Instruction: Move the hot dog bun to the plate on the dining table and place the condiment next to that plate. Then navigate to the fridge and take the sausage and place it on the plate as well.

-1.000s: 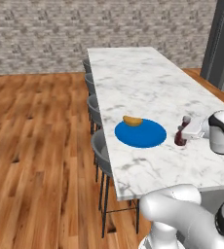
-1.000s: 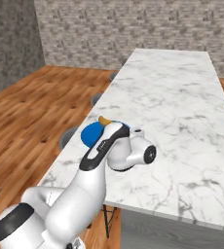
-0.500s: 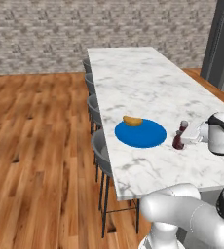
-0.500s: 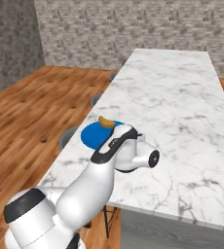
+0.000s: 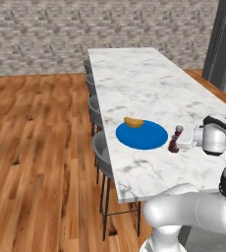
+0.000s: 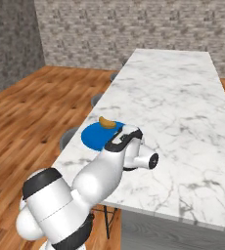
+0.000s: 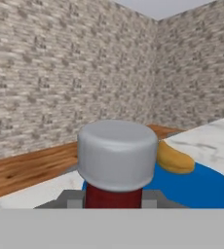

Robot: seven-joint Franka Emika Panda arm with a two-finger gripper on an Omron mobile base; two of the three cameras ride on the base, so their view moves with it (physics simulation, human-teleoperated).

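Item, condiment (image 5: 175, 140): dark red bottle with pale cap, held in my gripper over the marble surface (image 5: 134, 74), just beside the plate at its 3 o'clock in the left base view. My fingers (image 7: 69, 198) are pinching it high up, just below the cap, one at each side. Item, plate (image 5: 142, 135): blue, round, lying near the surface's stool-side edge. Item, hot dog bun (image 5: 133, 122): resting on the plate's rim at 11 o'clock. Item, stools (image 5: 99, 147): grey, lining that edge.
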